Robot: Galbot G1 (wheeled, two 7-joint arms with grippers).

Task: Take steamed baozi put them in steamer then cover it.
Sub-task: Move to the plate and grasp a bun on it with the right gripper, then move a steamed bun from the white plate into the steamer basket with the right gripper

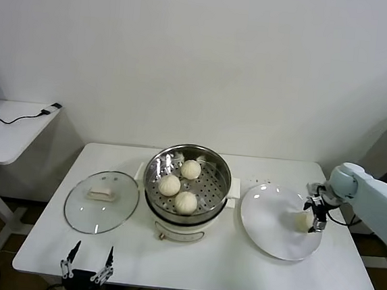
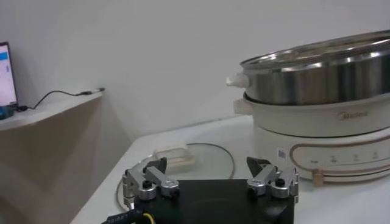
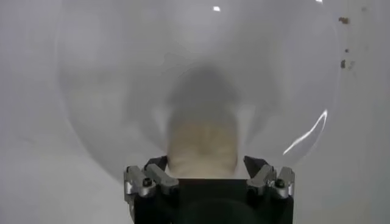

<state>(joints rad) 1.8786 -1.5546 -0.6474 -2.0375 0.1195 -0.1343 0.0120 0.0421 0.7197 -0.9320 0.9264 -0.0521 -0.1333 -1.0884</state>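
Three steamed baozi (image 1: pixel 191 169) (image 1: pixel 170 184) (image 1: pixel 186 202) lie on the perforated tray of the steel steamer (image 1: pixel 151 182) at the table's centre. A further baozi (image 1: pixel 303 221) sits near the right rim of a white plate (image 1: pixel 268 223). My right gripper (image 1: pixel 316 217) is lowered over it, open, one finger on each side. In the right wrist view the bun (image 3: pixel 202 143) fills the gap of that gripper (image 3: pixel 206 167). The cover (image 1: pixel 83 206), a glass lid with a cream handle, lies flat left of the steamer. My left gripper (image 1: pixel 90 257) waits open at the table's front edge.
The left wrist view shows the left gripper (image 2: pixel 210 167) low over the table, with the lid (image 2: pixel 207 159) just ahead and the steamer (image 2: pixel 317 79) to the right of it. A side desk (image 1: pixel 12 129) with cables stands off to the left.
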